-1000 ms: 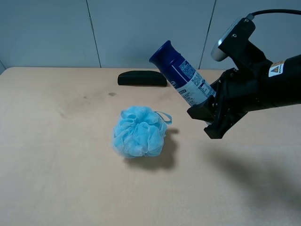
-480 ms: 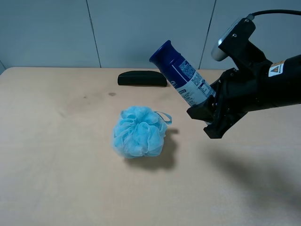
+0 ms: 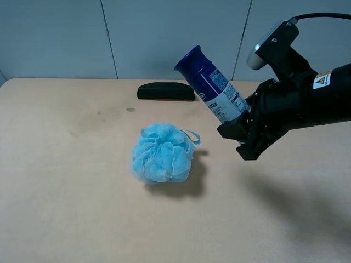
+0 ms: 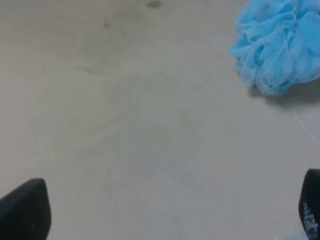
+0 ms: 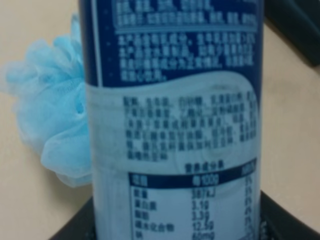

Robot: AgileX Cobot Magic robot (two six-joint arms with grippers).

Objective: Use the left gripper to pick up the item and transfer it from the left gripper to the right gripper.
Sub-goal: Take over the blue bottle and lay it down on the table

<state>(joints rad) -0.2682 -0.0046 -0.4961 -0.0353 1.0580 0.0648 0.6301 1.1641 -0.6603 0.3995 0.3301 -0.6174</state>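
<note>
The stiff, probably light, slick bottle (image 3: 214,90) is clamped near its base in the right claw (image 3: 241,129), at 2 o'clock from the pouf (image 3: 162,153); the left claw (image 4: 168,207) is spread wide, empty.

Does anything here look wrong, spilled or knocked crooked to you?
Only the bottle stands out: the right claw holds it in the air, tilted, with its dark blue end uppermost. Nothing looks spilled. The table has a small dark smudge near the black case.

Right gripper (image 3: 240,127): black, grey cap (image 3: 256,56) (1 orange-triangle sticker (image 3: 322,80)), black cable (image 3: 323,13).
</note>
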